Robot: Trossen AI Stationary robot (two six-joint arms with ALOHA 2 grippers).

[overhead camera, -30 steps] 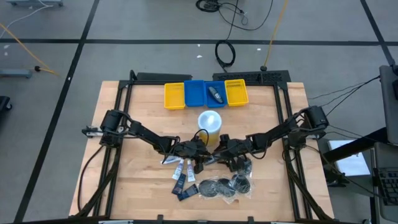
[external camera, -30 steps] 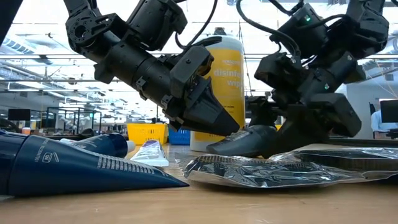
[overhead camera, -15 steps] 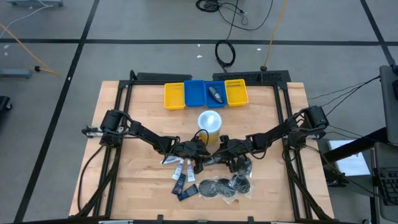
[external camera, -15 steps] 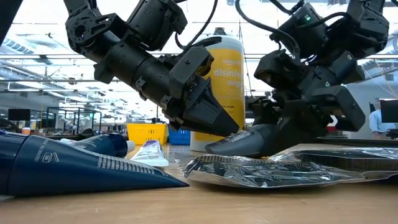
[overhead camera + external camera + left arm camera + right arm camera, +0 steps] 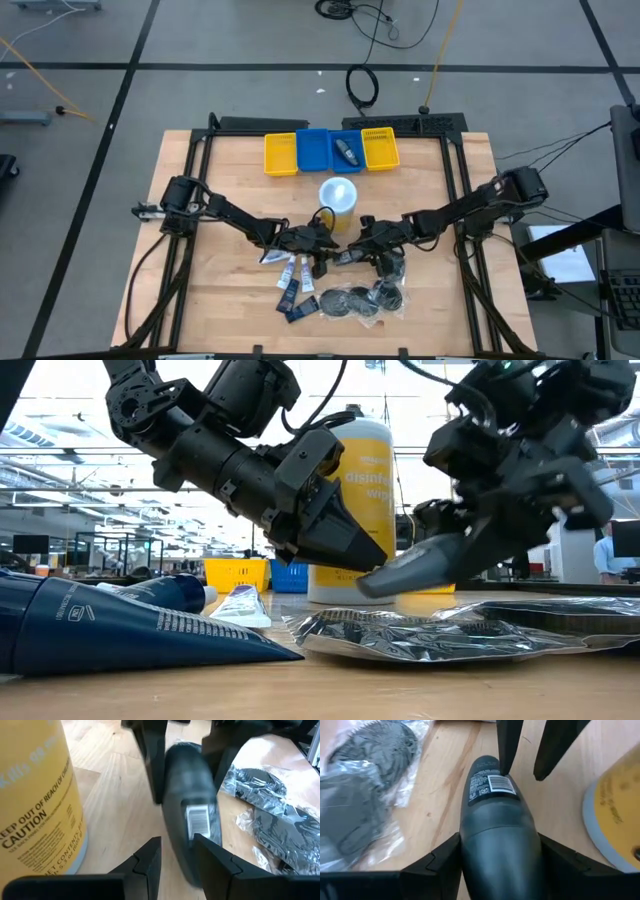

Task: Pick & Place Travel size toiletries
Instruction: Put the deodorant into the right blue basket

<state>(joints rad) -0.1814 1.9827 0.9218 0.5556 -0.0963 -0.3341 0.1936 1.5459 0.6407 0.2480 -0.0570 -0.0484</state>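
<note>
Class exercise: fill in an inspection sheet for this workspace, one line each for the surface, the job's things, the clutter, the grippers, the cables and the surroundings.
Surface: wooden table, bare at its far corners.
Job's things: dark tube held off the table; tubes and sachets and round dark packets lie near the front edge; one item sits in a blue bin.
Clutter: yellow canister mid-table; yellow and blue bins along the far edge.
Grippers: right gripper shut on the dark tube; left gripper open, facing the tube's far end.
Cables: loose loops on the floor beyond the table.
Surroundings: grey tiled floor; a person at the low view's right edge.
</note>
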